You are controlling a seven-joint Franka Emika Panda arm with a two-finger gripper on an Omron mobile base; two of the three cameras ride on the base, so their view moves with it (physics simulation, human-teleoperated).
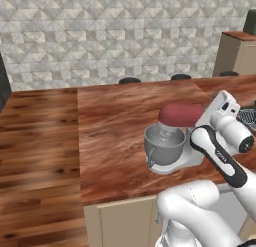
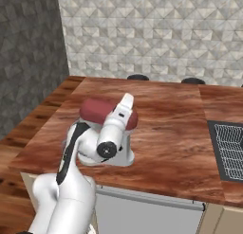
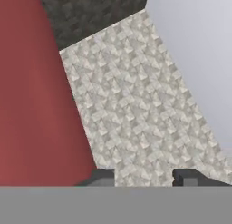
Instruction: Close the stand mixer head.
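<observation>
The stand mixer head (image 1: 180, 113) sits atop a light grey mixer on the wooden counter (image 1: 115, 126), near the counter's front edge; its long axis lies close to level and runs across the counter, the rounded front end reaching over the grey metal bowl (image 1: 164, 143); in the left base view that end points left, and in the right base view the head (image 2: 99, 110) also points left; the whisk cannot be made out in either. The robot's white wrist covers the rear of the head in the left base view, but in the right base view it crosses the head's middle and the red rear end shows to its right. In the hand view the dark red head (image 3: 41, 96) takes up the left side, cut off by the frame; the gripper (image 3: 144, 177) shows two dark fingertips set apart with tiled wall between them, nothing held; the left fingertip (image 3: 103, 177) is just beside the red surface, and whether it touches cannot be told. A wire rack (image 2: 230, 148) lies at the counter's right, well apart.
</observation>
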